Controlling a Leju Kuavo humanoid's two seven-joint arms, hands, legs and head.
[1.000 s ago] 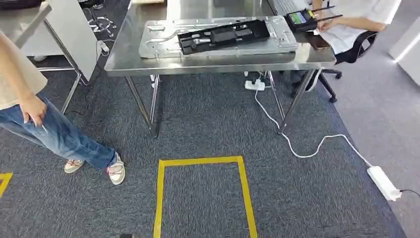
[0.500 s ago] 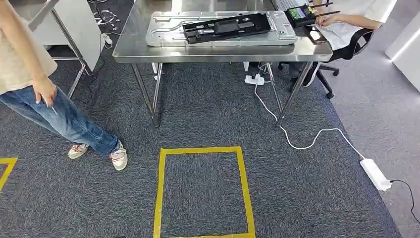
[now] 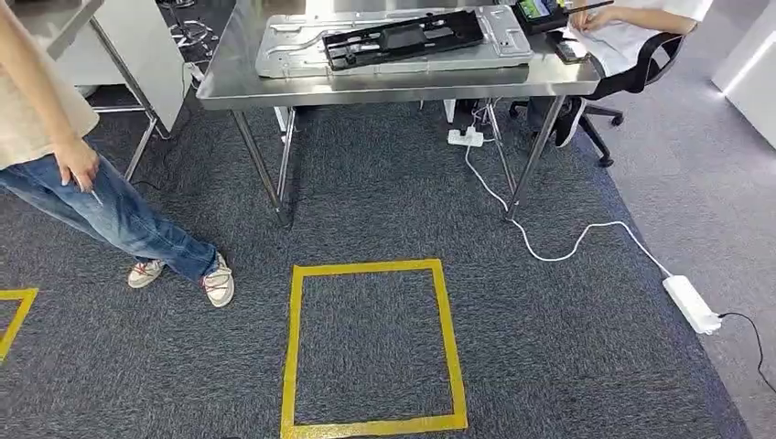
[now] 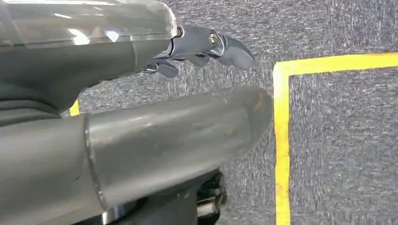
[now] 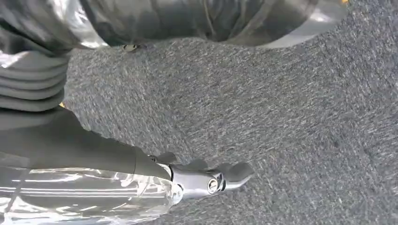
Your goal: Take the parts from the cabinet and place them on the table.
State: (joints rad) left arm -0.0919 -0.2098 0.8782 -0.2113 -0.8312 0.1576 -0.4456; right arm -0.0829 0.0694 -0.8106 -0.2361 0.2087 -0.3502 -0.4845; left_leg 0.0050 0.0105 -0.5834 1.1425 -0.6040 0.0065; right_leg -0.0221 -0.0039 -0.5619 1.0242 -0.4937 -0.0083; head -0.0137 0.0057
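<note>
On the steel table [image 3: 366,88] at the far side of the head view lies a flat silver metal part [image 3: 293,50], and a long black part [image 3: 403,38] rests on top of it. My left hand [image 4: 202,44] hangs over the grey carpet beside a strip of yellow tape [image 4: 281,140]; its fingers are apart and hold nothing. My right hand [image 5: 202,178] also hangs over bare carpet, fingers apart and empty.
A person in jeans [image 3: 110,219] stands at the left. Another person [image 3: 631,27] sits at the table's right end with a handheld device [image 3: 540,11]. A yellow tape square [image 3: 293,347] marks the carpet ahead. A white cable [image 3: 549,254] runs to a power strip [image 3: 693,305].
The whole picture has shifted: the table now sits higher and smaller and more of the tape square shows, so the camera has moved. The standing person has kept roughly the same place.
</note>
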